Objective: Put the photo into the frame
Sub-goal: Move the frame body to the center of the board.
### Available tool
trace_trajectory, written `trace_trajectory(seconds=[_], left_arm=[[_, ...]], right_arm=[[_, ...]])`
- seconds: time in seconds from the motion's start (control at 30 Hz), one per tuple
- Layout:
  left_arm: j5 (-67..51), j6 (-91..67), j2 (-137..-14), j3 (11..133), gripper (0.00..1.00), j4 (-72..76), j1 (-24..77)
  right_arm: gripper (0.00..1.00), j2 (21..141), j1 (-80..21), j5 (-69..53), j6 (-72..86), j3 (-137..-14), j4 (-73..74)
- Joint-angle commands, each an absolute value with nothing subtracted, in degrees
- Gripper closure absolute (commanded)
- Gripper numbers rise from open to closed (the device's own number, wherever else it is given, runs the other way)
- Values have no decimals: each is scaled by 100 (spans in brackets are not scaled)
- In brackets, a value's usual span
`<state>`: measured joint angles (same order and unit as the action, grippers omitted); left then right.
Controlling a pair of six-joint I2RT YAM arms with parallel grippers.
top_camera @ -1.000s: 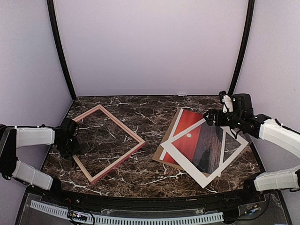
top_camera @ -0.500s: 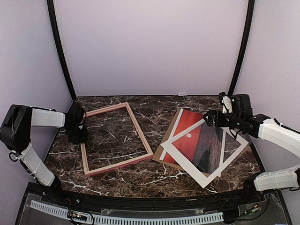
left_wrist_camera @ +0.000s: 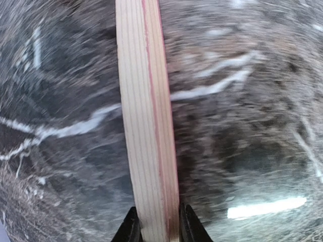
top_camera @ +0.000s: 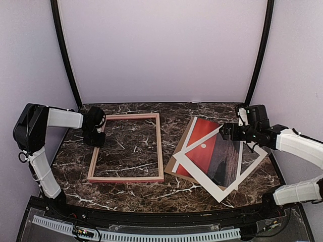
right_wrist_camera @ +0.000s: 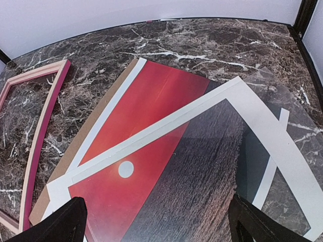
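The frame (left_wrist_camera: 146,126) is pale, straight-grained bare wood with a pink-red painted face. The table (top_camera: 202,194) looks like dark polished marble, glossy and white-veined. The photo (right_wrist_camera: 151,116) is smooth print paper, the mat board (right_wrist_camera: 282,151) matt white card, the backing board (top_camera: 170,168) plain brown card.

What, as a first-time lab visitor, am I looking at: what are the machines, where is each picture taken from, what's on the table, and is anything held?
Two robot arms stand at the near edge of a marble table. One picture comes from a fixed camera above, the others from a camera on each wrist. The left gripper is shut on a rail of the wooden frame. The right gripper hangs open, holding nothing, above a sunset photo on a brown board, with a white mat askew on top.
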<state>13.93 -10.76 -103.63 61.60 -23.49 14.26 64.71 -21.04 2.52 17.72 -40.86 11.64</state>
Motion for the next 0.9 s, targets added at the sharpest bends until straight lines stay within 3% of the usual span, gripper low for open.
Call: trace_trajectory(seconds=[0.0, 0.27, 0.63, 0.67, 0.87], left_arm=[[1923, -68, -10741, 6283, 83, -2657, 1770], [1635, -171, -10687, 6408, 76, -2833, 2007], [1761, -1049, -10004, 6769, 34, -3180, 2181], [1737, -1069, -9908, 6821, 25, -3172, 2259], [1344, -1112, -9497, 7203, 18, -2580, 2931]], right_arm=[[1, 6717, -2161, 454, 1872, -4023, 1045], [1, 7003, -1982, 939, 1919, -3958, 1046], [1, 7208, -455, 1030, 2217, -3713, 1068], [1, 7211, -343, 1077, 2272, -3662, 1072], [1, 7436, 789, 885, 2506, -3358, 1016]])
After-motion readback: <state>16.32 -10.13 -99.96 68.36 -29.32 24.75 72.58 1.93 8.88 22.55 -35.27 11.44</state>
